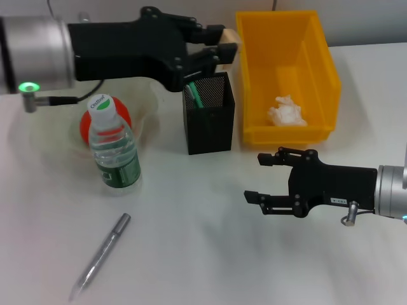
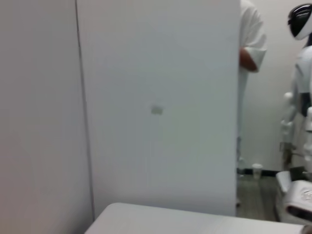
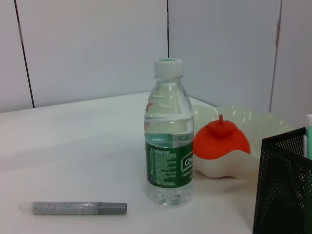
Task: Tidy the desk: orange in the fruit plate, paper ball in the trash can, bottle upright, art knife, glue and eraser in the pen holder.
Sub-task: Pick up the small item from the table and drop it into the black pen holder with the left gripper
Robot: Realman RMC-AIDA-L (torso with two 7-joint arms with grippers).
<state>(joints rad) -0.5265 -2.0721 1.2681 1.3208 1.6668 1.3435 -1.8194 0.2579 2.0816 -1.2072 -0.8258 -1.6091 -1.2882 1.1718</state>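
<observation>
Nearest the head camera lies the art knife, a grey pen-like tool flat on the white worktop, well in front of the pen holder and to its left. Using that black mesh holder as the landmark: the bottle stands upright just to its left, green label facing forward, and directly behind the bottle the orange sits in the pale fruit plate. A green-topped item pokes up inside the holder. To the holder's right stands the yellow trash can, with the paper ball lying on its floor.

Above the holder's rear rim hovers the left gripper, its fingers closed on a small beige eraser. In front of the holder and to its right, the right gripper hangs low over the worktop, fingers spread apart and holding nothing. Its wrist camera looks across at the bottle, the orange and the art knife lying beside them.
</observation>
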